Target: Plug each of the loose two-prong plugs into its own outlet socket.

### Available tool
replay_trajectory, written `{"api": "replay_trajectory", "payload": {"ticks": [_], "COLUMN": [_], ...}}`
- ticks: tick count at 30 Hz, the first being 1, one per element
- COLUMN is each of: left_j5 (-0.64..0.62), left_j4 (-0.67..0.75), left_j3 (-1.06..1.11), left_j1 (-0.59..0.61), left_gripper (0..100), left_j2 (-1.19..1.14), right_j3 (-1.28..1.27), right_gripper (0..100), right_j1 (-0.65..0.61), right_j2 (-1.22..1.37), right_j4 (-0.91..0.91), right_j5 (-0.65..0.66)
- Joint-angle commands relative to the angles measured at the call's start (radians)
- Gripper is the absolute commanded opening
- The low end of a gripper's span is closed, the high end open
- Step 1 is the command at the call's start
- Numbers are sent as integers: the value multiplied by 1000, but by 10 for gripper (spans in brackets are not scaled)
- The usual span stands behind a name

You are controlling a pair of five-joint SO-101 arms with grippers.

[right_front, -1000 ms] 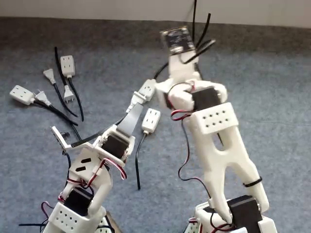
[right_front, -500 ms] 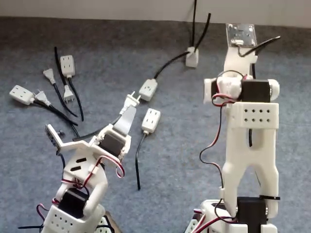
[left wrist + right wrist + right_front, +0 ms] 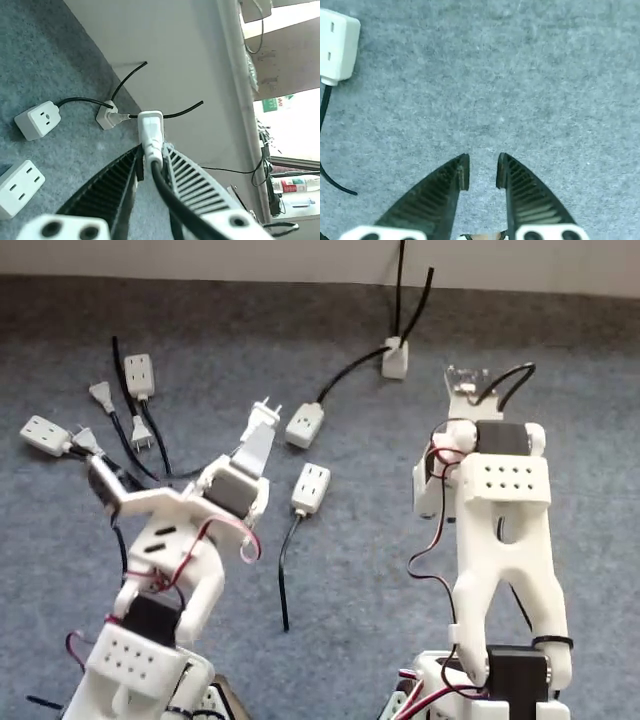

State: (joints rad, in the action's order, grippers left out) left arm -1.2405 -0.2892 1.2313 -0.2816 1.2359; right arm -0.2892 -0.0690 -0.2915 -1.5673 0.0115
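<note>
Plug: pinched aloft between left gripper fingers, not yet seated.
Right gripper: fingers slightly apart, holding nothing.
Remaining: free socket waits nearby on table.

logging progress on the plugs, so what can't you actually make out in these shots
Left wrist view: the plug held in the left gripper points away, so its own body hides the prongs.
Right wrist view: the picture's edge cuts off the white socket and its cord.
High view: whether the far-left plug is seated in the far-left socket is too small to tell; the left arm covers their cords.
</note>
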Motion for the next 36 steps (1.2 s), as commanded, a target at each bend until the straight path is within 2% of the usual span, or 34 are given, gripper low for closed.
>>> {"api": "replay_trajectory", "payload": {"ticks": [1, 3, 6, 9, 12, 15, 19, 23, 29, 36], "left_j5": [12, 12, 12, 12, 8, 5, -91, -109, -155, -155], "left_j4": [23, -81, -318, -506, -635, -713, -790, -868, -991, -1140], "left_j3": [-226, -375, -634, -852, -1032, -1164, -1303, -1417, -1531, -1549], "left_j1": [15, 28, 38, 31, 30, 24, -25, -90, -105, -101], "left_gripper": [7, 7, 7, 7, 7, 7, 7, 7, 7, 7], "left_j2": [-297, -461, -699, -892, -1035, -1133, -1234, -1323, -1446, -1509], "right_j3": [-122, -203, -311, -390, -455, -532, -599, -638, -644, -644], "right_gripper": [101, 101, 101, 101, 101, 101, 101, 101, 101, 101], "right_j1": [13, 8, 7, 7, 7, 7, 7, 7, 7, 7], "right_j2": [-15, -15, -15, -7, -7, -7, -7, -7, -5, -5], "right_j4": [101, 176, 266, 321, 366, 418, 490, 550, 559, 559], "right_j5": [-92, -193, -342, -385, -387, -387, -385, -381, -379, -379]}}
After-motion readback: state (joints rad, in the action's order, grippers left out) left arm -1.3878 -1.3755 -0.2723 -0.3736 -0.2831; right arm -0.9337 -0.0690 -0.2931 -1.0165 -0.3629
